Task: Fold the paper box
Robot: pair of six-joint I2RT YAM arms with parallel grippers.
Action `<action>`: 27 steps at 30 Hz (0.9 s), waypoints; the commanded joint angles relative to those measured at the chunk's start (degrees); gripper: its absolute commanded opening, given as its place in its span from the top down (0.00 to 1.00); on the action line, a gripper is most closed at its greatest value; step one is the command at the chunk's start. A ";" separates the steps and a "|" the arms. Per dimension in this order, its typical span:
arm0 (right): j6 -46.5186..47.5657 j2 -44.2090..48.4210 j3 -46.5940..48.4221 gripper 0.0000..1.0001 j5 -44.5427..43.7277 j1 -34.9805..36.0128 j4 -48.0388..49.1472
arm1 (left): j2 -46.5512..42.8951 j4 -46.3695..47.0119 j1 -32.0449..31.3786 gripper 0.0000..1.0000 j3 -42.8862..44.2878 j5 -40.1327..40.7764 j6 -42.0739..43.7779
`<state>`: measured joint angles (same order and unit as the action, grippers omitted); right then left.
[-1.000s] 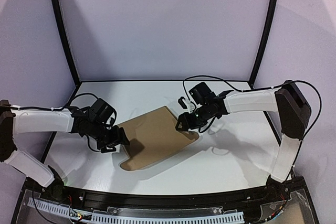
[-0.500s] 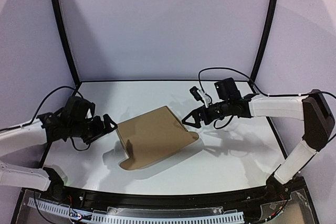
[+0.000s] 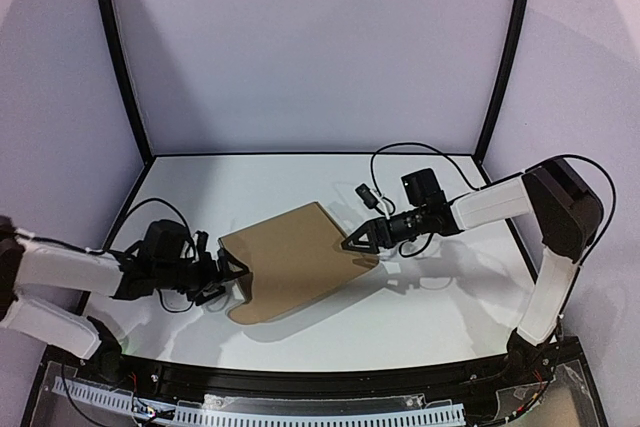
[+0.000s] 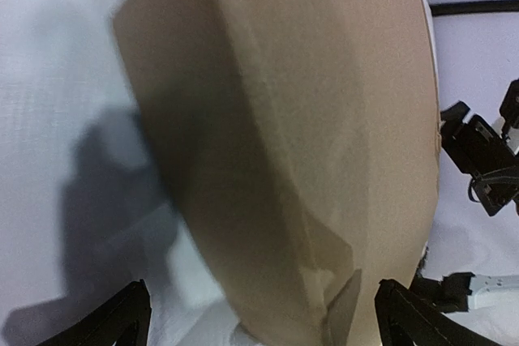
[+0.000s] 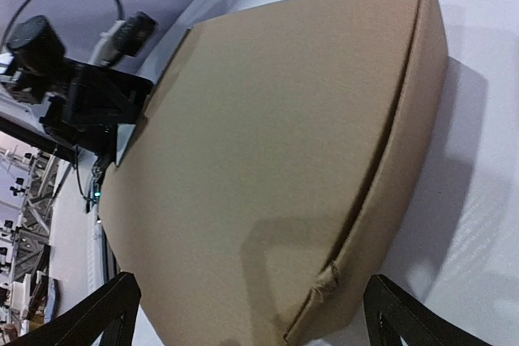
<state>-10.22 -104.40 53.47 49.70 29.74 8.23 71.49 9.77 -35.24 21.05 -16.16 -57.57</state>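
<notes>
The paper box (image 3: 295,259) is a brown cardboard shape lying in the middle of the white table, with a tab sticking out at its near left corner. My left gripper (image 3: 228,277) is open and low at the box's left edge. In the left wrist view its jaws (image 4: 263,323) stand wide apart, with the box (image 4: 324,119) just ahead of them. My right gripper (image 3: 358,240) is open at the box's right edge. In the right wrist view its jaws (image 5: 251,322) are spread on either side of the box's folded corner (image 5: 276,135). Neither gripper holds anything.
The white table (image 3: 300,177) is closed in by white walls and two black posts (image 3: 120,57). A black rail (image 3: 300,387) runs along the near edge. Cables loop above the right wrist (image 3: 400,152).
</notes>
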 commanded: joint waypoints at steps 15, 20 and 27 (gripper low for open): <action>-6.70 7.62 -0.32 0.02 7.61 1.14 -0.71 | 10.54 33.26 -1.39 0.01 0.74 -20.52 -9.26; -10.80 10.37 2.34 0.02 5.64 1.29 -4.17 | 1.50 19.00 -1.66 0.01 4.54 -18.23 -5.74; -18.07 13.27 5.40 0.02 3.79 1.41 -6.65 | -8.58 3.50 -1.67 0.01 7.30 -12.93 -1.55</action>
<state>-22.56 -93.02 56.47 50.20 28.50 2.68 66.99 16.61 -36.23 24.89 -31.10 -63.36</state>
